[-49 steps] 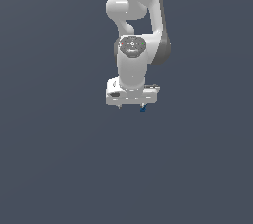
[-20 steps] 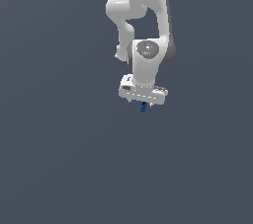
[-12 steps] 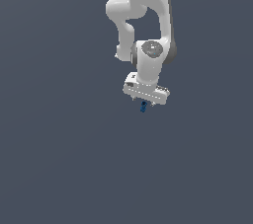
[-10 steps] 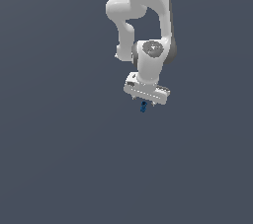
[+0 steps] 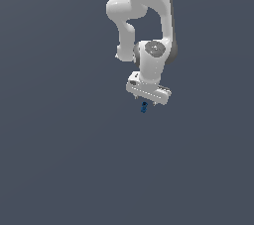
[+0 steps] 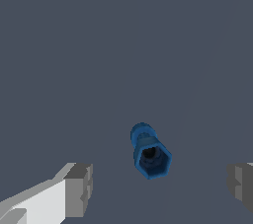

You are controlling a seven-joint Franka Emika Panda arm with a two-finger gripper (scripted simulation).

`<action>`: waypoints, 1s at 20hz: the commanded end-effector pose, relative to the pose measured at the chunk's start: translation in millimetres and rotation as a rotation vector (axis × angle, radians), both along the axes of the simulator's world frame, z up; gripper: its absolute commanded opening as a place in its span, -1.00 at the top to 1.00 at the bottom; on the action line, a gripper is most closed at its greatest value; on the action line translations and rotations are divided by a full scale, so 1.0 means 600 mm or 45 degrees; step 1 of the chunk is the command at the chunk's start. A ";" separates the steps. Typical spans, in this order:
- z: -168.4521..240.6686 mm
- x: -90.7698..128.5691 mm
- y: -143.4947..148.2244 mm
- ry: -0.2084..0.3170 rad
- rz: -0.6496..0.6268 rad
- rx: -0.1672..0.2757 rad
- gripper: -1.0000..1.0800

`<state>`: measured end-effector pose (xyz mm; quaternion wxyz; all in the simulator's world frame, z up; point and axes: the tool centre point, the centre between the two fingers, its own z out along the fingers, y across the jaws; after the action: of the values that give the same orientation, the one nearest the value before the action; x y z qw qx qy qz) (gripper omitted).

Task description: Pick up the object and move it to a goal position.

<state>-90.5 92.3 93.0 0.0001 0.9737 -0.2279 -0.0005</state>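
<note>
The jaws are standing wide apart in the wrist view, one grey fingertip [image 6: 79, 190] showing on one side and the other at the far edge of the frame, with nothing clamped between them. The gripper [image 6: 159, 188] is hovering over the object [image 6: 149, 153], a small dark blue hourglass-shaped piece with a hollow hexagonal end facing the camera. It is lying between the two fingertips but not centred: it is sitting nearer the middle-to-one-side of the gap, and neither pad is touching it.

In the exterior view the gripper [image 5: 147, 101] is pointing downward at the end of the white Panda arm [image 5: 149, 21], tilted slightly, and the object [image 5: 144, 107] is showing just beneath the hand, close under the fingertips. Whether it is resting on the flat grey worktop [image 5: 59, 169] or is off it cannot be told, since the surface gives no shadow or edge.

The main risk, as I judge it, is in closing. The piece is tiny and waisted, so pads meeting a flared end rather than the narrow middle could be squeezing it out sideways or tipping it. The off-centre position means one finger would be reaching it first and pushing it along before the other arrives. The tilt of the hand could also be making the pads bite unevenly.
</note>
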 end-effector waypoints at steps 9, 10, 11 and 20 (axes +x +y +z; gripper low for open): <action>-0.044 -0.002 -0.001 -0.001 -0.003 0.000 -0.92; -0.053 -0.002 -0.001 -0.001 -0.004 0.000 -0.92; -0.060 -0.002 0.000 -0.001 -0.004 0.000 -0.92; -0.084 -0.001 0.000 -0.001 -0.005 0.000 1.00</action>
<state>-91.6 92.3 43.1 0.0003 0.9732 -0.2299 -0.0004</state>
